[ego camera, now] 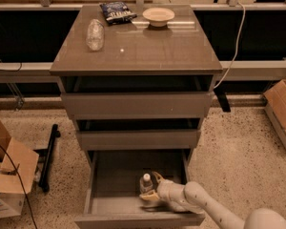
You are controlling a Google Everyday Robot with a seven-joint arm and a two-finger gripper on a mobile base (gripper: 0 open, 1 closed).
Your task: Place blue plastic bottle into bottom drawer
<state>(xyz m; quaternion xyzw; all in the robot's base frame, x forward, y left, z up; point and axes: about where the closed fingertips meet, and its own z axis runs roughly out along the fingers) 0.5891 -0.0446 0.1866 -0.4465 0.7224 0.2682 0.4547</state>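
The bottom drawer [100, 185] is pulled out, the lowest of three grey-brown drawers. The blue plastic bottle [145, 183], clear with a white cap, stands upright inside it, right of the middle. My gripper [151, 187] reaches into the drawer from the lower right. Its pale curved fingers [156, 177] sit on either side of the bottle, wide open. The white arm [205, 204] hides the drawer's right front corner.
On the cabinet top lie a stubby clear bottle [95, 34], a dark blue snack bag [117, 11] and a pale bowl [158, 16]. Cardboard boxes stand on the floor at left [9, 175] and right [282, 113]. A black bar [48, 156] lies left of the cabinet.
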